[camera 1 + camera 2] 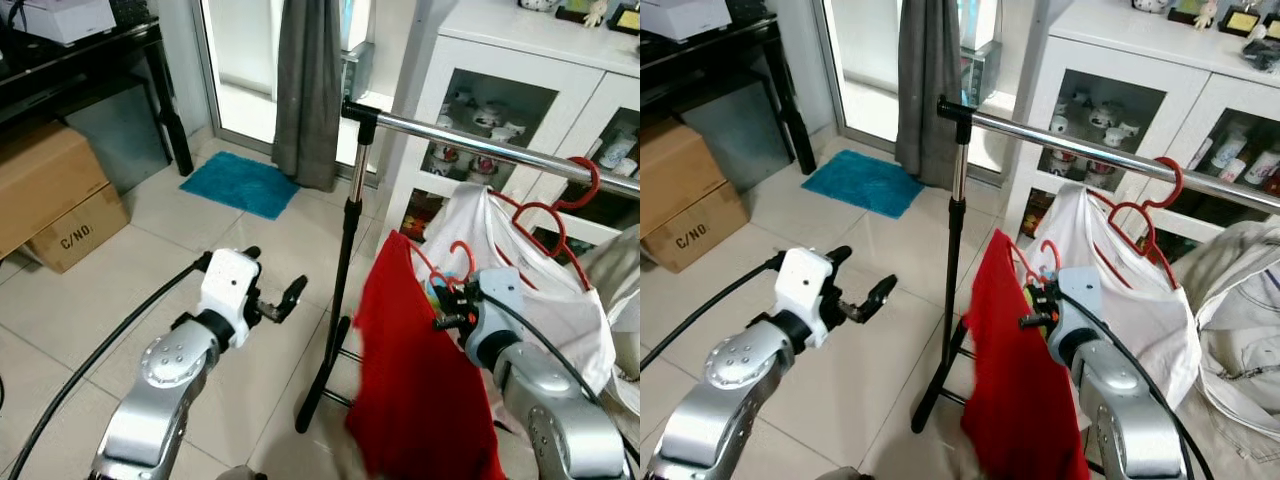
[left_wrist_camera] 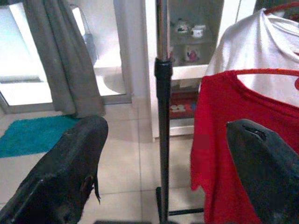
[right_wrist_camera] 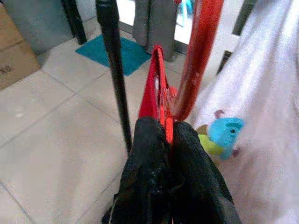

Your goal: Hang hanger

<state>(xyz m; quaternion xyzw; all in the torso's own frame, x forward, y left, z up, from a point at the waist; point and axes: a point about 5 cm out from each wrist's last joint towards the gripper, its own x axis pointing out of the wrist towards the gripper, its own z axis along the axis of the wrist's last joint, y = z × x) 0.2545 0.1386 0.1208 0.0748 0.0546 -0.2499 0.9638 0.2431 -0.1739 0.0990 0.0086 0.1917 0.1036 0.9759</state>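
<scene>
Head view: your right gripper (image 1: 447,305) has the red hanger (image 1: 452,258) with its red shirt (image 1: 420,380) held below the chrome rail (image 1: 480,142), not hooked yet. Left wrist view: left gripper (image 2: 163,172) gapes wide, empty. Right wrist view: fingers (image 3: 147,163) pinch the hanger, so lifting it over is what's left.

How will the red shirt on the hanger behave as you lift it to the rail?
The red shirt drapes limply, so it will probably sway. The right gripper pinches the red hanger, likely rigid; it may pivot.
</scene>
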